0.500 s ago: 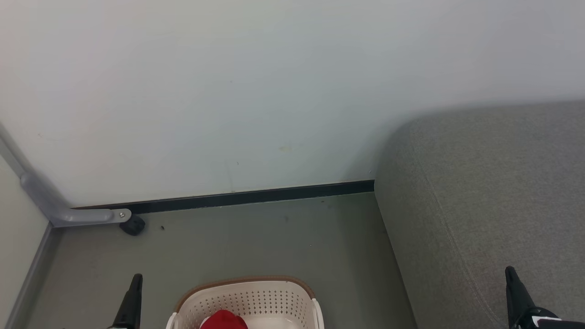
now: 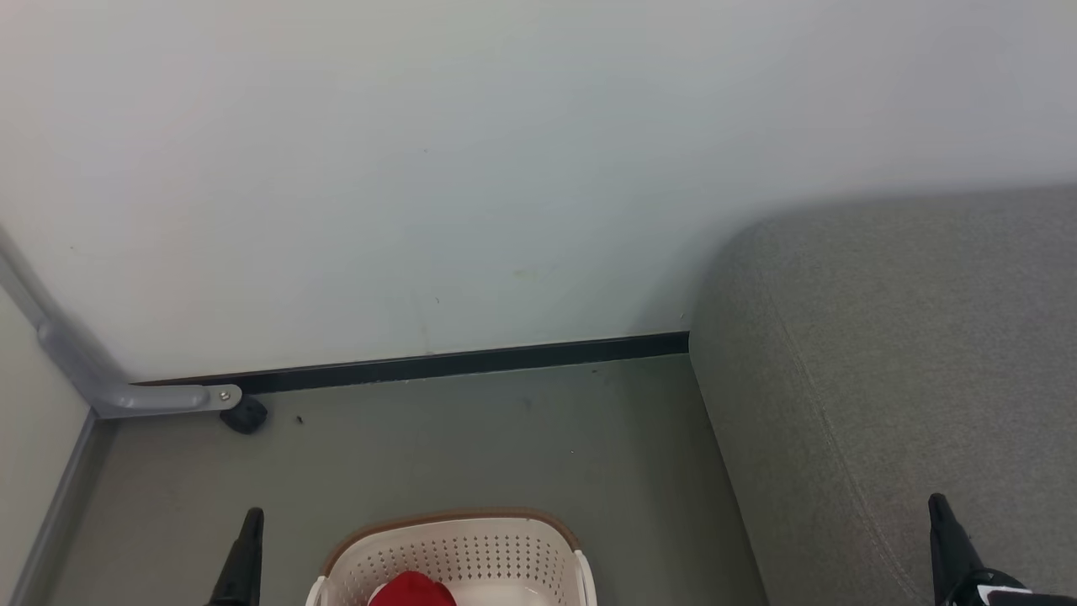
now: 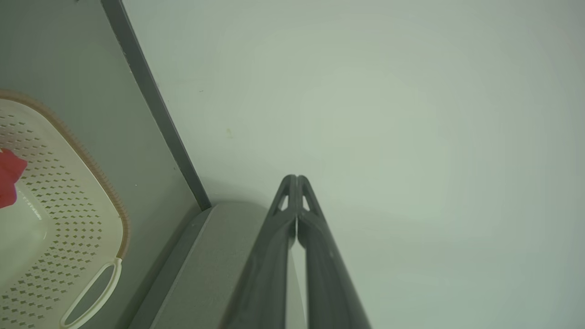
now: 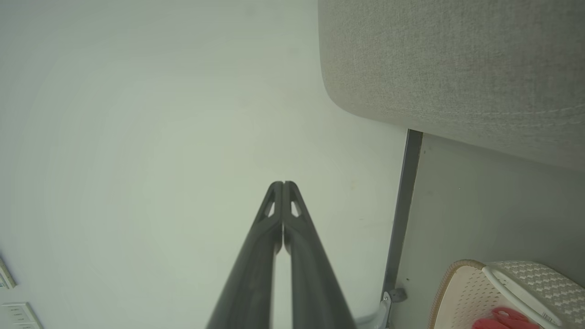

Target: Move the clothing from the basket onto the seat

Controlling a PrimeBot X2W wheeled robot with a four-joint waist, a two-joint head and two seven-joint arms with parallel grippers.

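soft even light, sharp, wrist views warped.

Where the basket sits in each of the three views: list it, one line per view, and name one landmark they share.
Head view: basket at the bottom edge, centre, cut off by the frame.
Left wrist view: basket at the left edge, from the middle down to the bottom.
Right wrist view: basket in the bottom right corner.
Shared landmark: the dark baseboard where wall meets floor.
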